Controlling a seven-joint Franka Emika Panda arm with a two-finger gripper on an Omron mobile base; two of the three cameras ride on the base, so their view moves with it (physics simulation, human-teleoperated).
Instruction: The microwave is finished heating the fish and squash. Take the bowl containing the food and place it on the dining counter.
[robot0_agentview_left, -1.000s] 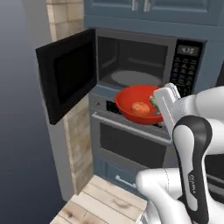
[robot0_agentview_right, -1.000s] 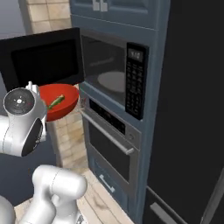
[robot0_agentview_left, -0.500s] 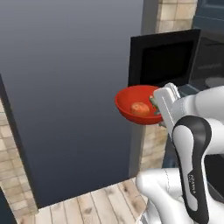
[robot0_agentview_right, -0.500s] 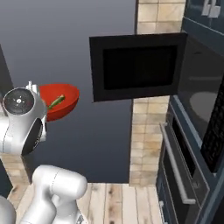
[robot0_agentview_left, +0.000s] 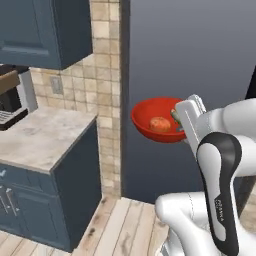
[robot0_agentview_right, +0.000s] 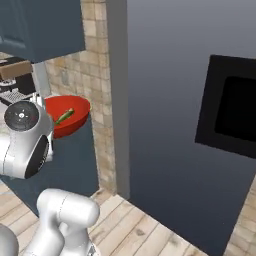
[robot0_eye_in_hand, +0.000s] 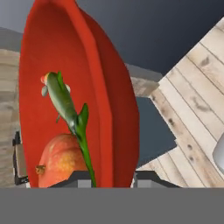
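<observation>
left base view: claw (robot0_agentview_left: 181, 121) grips the red bowl (robot0_agentview_left: 155, 119) by its rim, jaws narrow, the orange lump (robot0_agentview_left: 160, 124) and green piece (robot0_eye_in_hand: 65, 105) just beyond its fingertips.

No word, number or sign can be read anywhere. A small pale marking runs down the robot's black forearm cover (robot0_agentview_left: 216, 210), but it is too small to make out.

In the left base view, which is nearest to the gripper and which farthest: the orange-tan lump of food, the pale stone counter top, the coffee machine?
1. Orange-tan lump of food: inside the red bowl, just left of the gripper.
2. Pale stone counter top: farther left, lower.
3. Coffee machine: at the far left edge.
</observation>
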